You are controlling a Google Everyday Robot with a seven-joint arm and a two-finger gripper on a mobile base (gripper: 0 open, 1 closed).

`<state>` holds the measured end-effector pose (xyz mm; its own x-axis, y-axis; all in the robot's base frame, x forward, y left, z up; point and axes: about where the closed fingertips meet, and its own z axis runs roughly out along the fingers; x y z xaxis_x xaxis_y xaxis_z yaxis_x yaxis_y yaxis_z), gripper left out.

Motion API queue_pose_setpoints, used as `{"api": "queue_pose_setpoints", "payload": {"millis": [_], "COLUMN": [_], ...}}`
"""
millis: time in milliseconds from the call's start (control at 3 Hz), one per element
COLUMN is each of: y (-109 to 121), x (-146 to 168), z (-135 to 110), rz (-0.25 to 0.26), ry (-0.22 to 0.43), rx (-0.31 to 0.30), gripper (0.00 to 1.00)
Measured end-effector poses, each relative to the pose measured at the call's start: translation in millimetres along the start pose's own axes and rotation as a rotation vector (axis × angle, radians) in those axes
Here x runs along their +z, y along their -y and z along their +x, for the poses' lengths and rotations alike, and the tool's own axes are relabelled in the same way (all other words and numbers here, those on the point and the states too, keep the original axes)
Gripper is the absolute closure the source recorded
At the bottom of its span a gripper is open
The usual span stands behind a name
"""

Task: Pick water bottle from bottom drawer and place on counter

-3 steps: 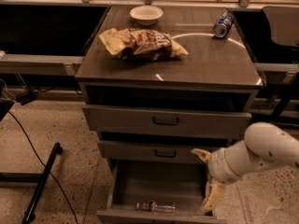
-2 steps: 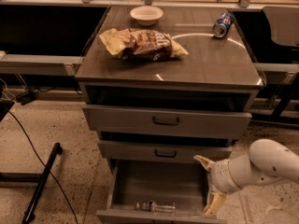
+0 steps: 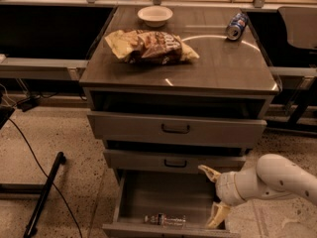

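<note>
The water bottle lies on its side at the front of the open bottom drawer, a clear bottle with a pale label band. My gripper hangs over the drawer's right side, to the right of the bottle and apart from it. Its two yellowish fingers are spread, one high and one low, with nothing between them. The counter is the glossy dark top of the cabinet above.
On the counter lie a chip bag, a white bowl and a blue soda can on its side. The two upper drawers stand partly pulled out. A black stand leg and cable lie on the floor at left.
My arm and gripper have moved lower and slightly left, toward the bottle. The bottle has not moved.
</note>
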<state>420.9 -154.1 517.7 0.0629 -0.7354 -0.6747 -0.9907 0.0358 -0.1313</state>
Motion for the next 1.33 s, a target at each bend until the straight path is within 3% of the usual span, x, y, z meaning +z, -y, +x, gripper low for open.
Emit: {"api": "queue_pose_setpoints", "payload": {"millis": [333, 667, 1000, 1333], "y": [-4, -5, -5, -6], "x": [47, 97, 97, 115], "z": [22, 51, 51, 67], "rz": [0.068, 0.092, 0.092, 0.057], "ry": [0.069, 0.124, 0.124, 0.118], "rx": [-0.041, -0.048, -0.047, -0.001], "gripper": [0.0, 0.0, 0.0, 0.0]}}
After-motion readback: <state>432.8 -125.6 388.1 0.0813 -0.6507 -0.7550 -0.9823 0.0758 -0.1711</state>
